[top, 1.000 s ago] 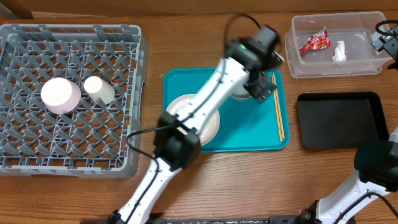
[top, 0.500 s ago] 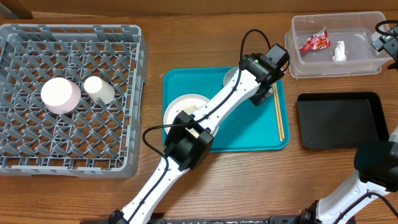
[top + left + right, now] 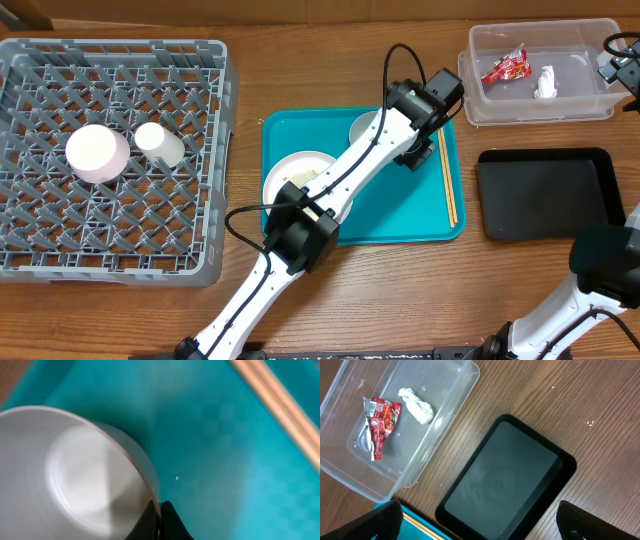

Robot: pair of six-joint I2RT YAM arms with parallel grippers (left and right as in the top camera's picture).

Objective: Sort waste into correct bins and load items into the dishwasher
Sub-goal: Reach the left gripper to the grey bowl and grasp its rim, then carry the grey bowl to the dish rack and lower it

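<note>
Overhead, done: wrapper [image 3: 503, 68] and tissue [image 3: 545, 82] are lying in tub [image 3: 480, 105]; bowl [image 3: 97, 152] and cup [image 3: 160, 143] are sitting in rack [image 3: 30, 250].
Left gripper [image 3: 159, 514]: is pinching dish [image 3: 75, 480] rim, at tray's [image 3: 400, 220] 12 o'clock.
Right gripper [image 3: 477, 510]: is hanging released.
Remaining: dish, plate [image 3: 285, 172], chopsticks [image 3: 448, 185] are waiting.

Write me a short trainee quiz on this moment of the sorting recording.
1. True or false: the red wrapper and the white tissue lie in the clear tub.
2. The left gripper is shut on: A) the chopsticks, B) the rim of the small white dish, C) the large plate.
3. How many items stand in the dish rack?
Key: 1 true. 2 B. 3 two, the pale bowl and the white cup.
</note>
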